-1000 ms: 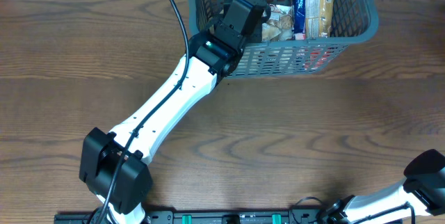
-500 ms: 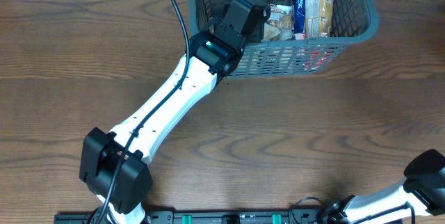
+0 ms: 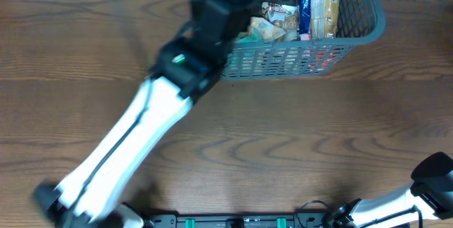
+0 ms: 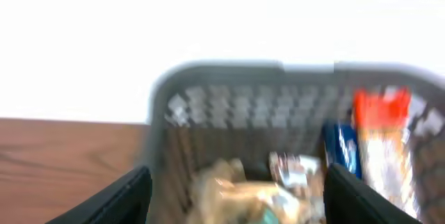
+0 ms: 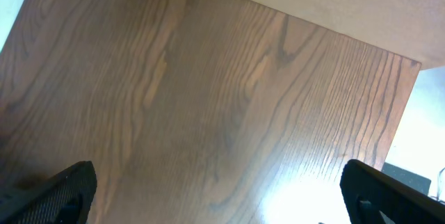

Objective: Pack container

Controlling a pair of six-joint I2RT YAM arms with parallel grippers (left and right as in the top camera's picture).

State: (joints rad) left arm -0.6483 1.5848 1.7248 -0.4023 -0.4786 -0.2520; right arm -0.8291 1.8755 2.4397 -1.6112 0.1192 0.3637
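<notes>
The container [image 3: 297, 59], a dark grey lattice basket, stands at the table's far edge. Inside lie a crumpled tan snack packet [image 3: 263, 31], a silvery packet [image 3: 287, 20], an upright blue packet [image 3: 305, 5] and an orange-topped beige packet [image 3: 327, 1]. My left gripper [image 3: 228, 5] hovers blurred over the container's left wall, open and empty. The left wrist view shows the container [image 4: 229, 106] ahead, with the tan packet [image 4: 243, 195] lying between and beyond my spread left gripper [image 4: 236, 203]. My right gripper [image 5: 219, 196] stands wide open above bare wood, holding nothing.
The right arm [image 3: 432, 178] rests at the table's near right corner. The left arm [image 3: 134, 136] stretches diagonally across the left half of the brown wooden table [image 3: 318, 136]. A pale wall lies behind the container.
The left gripper has opened and pulled back to the left out of the container, leaving the tan packet uncovered inside. The right arm has not moved.
</notes>
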